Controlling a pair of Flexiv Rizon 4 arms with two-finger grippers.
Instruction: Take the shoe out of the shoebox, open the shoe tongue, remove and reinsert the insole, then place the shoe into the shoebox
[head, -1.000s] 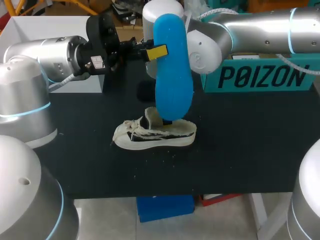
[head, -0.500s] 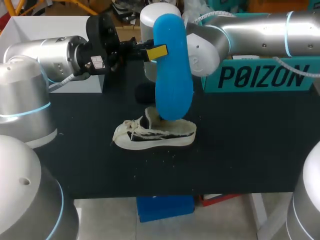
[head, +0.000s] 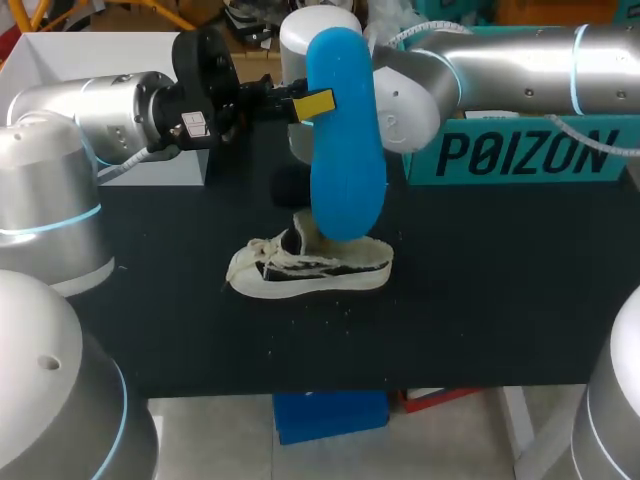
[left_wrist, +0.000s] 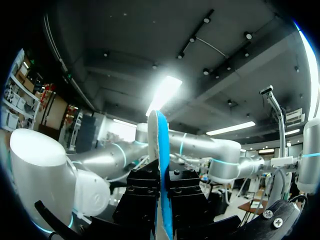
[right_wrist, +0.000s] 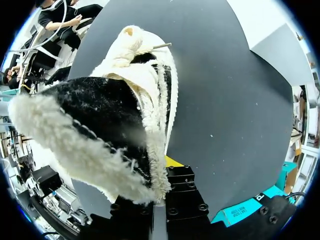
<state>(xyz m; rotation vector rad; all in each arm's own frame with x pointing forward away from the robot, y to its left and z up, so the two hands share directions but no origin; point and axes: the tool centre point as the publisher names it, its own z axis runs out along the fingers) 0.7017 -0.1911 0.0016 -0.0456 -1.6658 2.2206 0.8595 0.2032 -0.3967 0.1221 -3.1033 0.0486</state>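
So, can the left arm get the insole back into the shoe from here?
Probably yes: the left gripper holds the insole upright, though still high above the table and not yet at the shoe.

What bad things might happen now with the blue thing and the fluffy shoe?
The blue insole hangs from the left jaws by one edge only, so it might twist or slip out. Its lower end may catch on the fluffy rim of the shoe instead of sliding in.
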